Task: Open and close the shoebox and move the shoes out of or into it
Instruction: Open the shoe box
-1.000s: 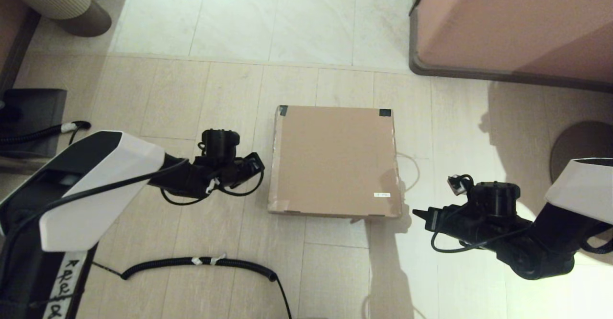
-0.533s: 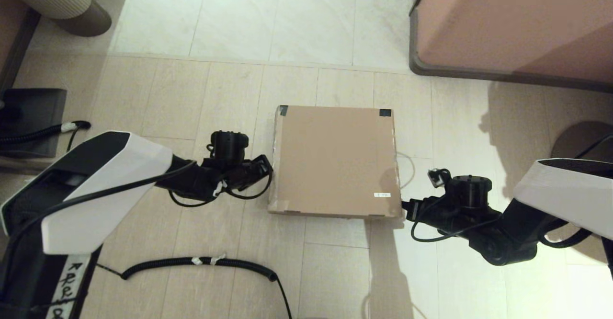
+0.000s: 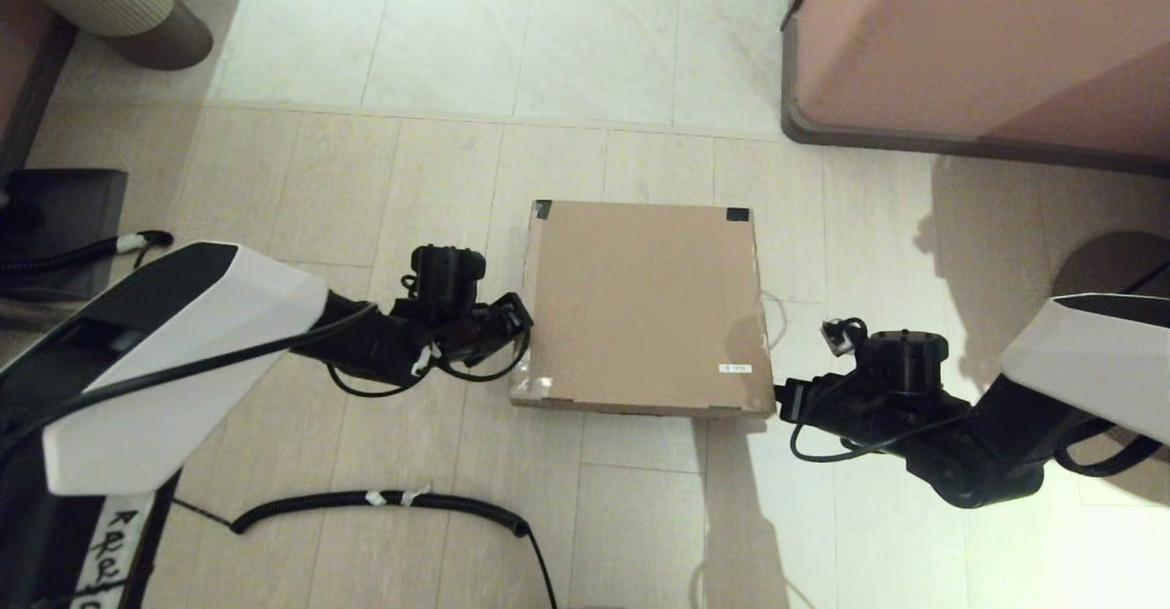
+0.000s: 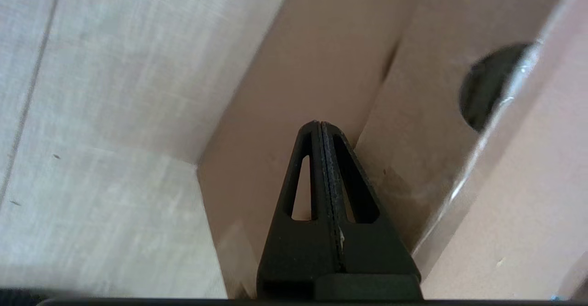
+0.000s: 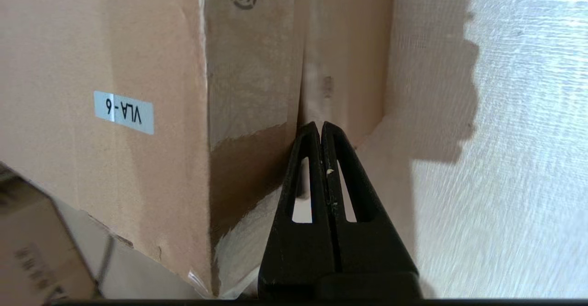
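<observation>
Shoebox (image 3: 643, 303) sits lid-up on the floor (image 3: 366, 188), shoes unseen. My left tool (image 4: 320, 129) and right tool (image 5: 320, 129), both pressed together, flank its near corners. Risk: blunt tips shove the box sideways or crease cardboard without catching the flap.

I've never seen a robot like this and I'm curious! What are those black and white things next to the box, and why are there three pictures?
Those are a robot's two arms. The big picture comes from a camera on its head, looking down at the floor. The other two come from little cameras on its wrists. A brown cardboard shoebox sits closed on the floor. The left gripper, like a pinching hand, is at one side of the box; the right gripper is at the other side, near the white label. Both are pinched shut and holding nothing. No shoes show.
</observation>
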Available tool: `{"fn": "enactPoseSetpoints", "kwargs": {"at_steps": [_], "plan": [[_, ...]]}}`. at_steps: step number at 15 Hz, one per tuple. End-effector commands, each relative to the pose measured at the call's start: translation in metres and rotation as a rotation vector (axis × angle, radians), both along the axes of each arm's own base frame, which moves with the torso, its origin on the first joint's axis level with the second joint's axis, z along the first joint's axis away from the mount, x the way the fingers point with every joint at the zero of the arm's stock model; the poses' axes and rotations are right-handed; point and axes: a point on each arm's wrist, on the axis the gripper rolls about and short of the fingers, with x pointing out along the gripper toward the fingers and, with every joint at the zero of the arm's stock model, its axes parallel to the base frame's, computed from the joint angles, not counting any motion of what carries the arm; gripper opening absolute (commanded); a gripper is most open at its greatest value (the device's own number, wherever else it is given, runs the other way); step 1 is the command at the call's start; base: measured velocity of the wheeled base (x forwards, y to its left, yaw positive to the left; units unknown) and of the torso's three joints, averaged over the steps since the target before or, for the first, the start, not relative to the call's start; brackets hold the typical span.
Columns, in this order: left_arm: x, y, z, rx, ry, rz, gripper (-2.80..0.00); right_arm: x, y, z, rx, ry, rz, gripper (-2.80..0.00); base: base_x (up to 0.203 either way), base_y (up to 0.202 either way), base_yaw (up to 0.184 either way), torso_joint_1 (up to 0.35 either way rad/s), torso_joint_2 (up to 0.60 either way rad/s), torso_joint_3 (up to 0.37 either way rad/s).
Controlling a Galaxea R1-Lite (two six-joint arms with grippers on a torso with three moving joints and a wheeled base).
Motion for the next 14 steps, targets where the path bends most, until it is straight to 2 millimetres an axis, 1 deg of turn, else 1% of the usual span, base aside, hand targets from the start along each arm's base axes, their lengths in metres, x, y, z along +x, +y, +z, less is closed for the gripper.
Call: {"fn": "enactPoseSetpoints", "kwargs": {"at_steps": [1, 5, 9, 11, 14], "plan": [[-0.009, -0.002, 0.020, -0.024, -0.032, -0.010, -2.80, -0.007, -0.001, 0.023, 0.022, -0.043, 0.000, -2.80, 0.000, 0.000, 0.000, 0.000, 0.00, 0.000], [-0.024, -0.001, 0.055, -0.056, -0.087, -0.015, -2.80, -0.021, -0.002, 0.054, 0.047, -0.060, -0.006, -2.80, 0.000, 0.000, 0.000, 0.000, 0.00, 0.000], [-0.035, 0.003, 0.082, -0.077, -0.119, -0.011, -2.80, -0.031, -0.004, 0.086, 0.055, -0.087, -0.007, -2.80, 0.000, 0.000, 0.000, 0.000, 0.00, 0.000], [-0.041, 0.005, 0.096, -0.105, -0.143, -0.007, -2.80, -0.033, -0.005, 0.103, 0.061, -0.102, -0.007, -2.80, 0.000, 0.000, 0.000, 0.000, 0.00, 0.000], [-0.048, 0.005, 0.112, -0.133, -0.175, -0.010, -2.80, -0.034, -0.004, 0.131, 0.126, -0.107, -0.024, -2.80, 0.000, 0.000, 0.000, 0.000, 0.00, 0.000]]}}
